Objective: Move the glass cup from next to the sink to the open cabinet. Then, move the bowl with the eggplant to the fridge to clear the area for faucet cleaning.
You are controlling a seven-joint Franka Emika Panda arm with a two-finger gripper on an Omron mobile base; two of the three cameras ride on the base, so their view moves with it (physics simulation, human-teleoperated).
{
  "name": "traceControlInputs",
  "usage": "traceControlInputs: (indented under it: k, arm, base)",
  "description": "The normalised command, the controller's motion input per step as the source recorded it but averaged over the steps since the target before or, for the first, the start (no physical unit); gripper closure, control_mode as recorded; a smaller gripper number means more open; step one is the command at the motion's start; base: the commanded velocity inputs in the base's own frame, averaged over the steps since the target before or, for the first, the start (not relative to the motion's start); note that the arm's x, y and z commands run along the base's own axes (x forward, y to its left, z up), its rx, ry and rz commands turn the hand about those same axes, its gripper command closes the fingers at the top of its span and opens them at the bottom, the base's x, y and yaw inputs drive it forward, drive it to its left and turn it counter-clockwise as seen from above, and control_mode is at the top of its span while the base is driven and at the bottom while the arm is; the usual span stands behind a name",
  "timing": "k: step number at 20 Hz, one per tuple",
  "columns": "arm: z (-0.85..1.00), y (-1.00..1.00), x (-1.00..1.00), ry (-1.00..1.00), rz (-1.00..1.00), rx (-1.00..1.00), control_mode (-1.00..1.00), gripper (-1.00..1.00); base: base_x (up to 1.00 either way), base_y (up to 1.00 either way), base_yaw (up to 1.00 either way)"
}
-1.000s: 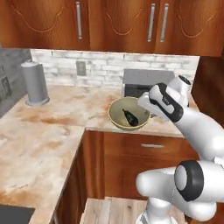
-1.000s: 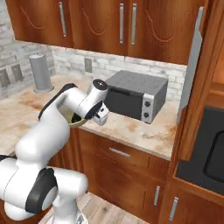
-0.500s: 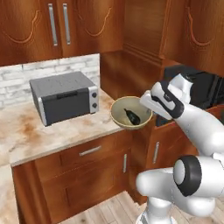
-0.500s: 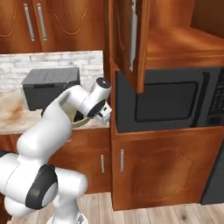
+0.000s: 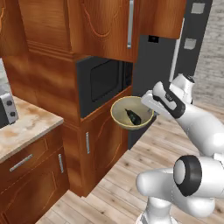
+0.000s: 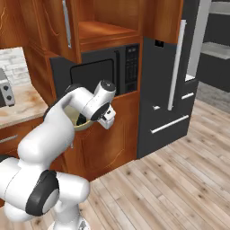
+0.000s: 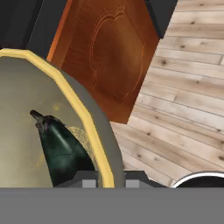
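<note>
My gripper (image 5: pixel 149 104) is shut on the near rim of the olive-tan bowl (image 5: pixel 119 117) and holds it level in the air. The dark eggplant (image 5: pixel 132 117) lies inside it. In the hand view the yellow rim of the bowl (image 7: pixel 84 114) runs down between my fingertips (image 7: pixel 89 179), with the eggplant (image 7: pixel 61 149) just to its left. From the right, my arm covers most of the bowl (image 6: pixel 75 124), and the gripper (image 6: pixel 106 118) is in front of the built-in microwave. The dark fridge (image 6: pixel 164 76) stands to the right. The glass cup, sink and faucet are out of view.
A black built-in microwave (image 5: pixel 103 80) sits in the wooden column right behind the bowl. Above it is the open cabinet (image 6: pixel 102 29), its door handle (image 6: pixel 67 22) to the left. The marble counter (image 5: pixel 24 129) ends at the left. Wooden floor (image 6: pixel 179 175) spreads before the fridge.
The whole picture has swung right as the base moved: the counter and toaster oven slid off to the left, and the microwave and fridge came in. The bowl stays in my gripper.
</note>
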Motion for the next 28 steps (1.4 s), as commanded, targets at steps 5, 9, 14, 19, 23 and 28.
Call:
traceControlInputs:
  k: [5,9,14,19,23,28]
  arm:
    - [0.00,0.00,0.00,0.00,0.00,0.00,1.00,1.00]
    - [0.00,0.00,0.00,0.00,0.00,0.00,1.00,1.00]
    - [0.00,0.00,0.00,0.00,0.00,0.00,1.00,1.00]
    - [0.00,0.00,0.00,0.00,0.00,0.00,1.00,1.00]
    - [0.00,0.00,0.00,0.00,0.00,0.00,1.00,1.00]
    - [0.00,0.00,0.00,0.00,0.00,0.00,1.00,1.00]
  base:
    - [0.58,-1.00,-0.61]
    - [1.00,-0.85,-0.21]
    - [1.00,-0.84,-0.05]
    - [1.00,-1.00,0.09]
    - [0.96,-0.93,0.23]
    - [0.58,-0.55,0.56]
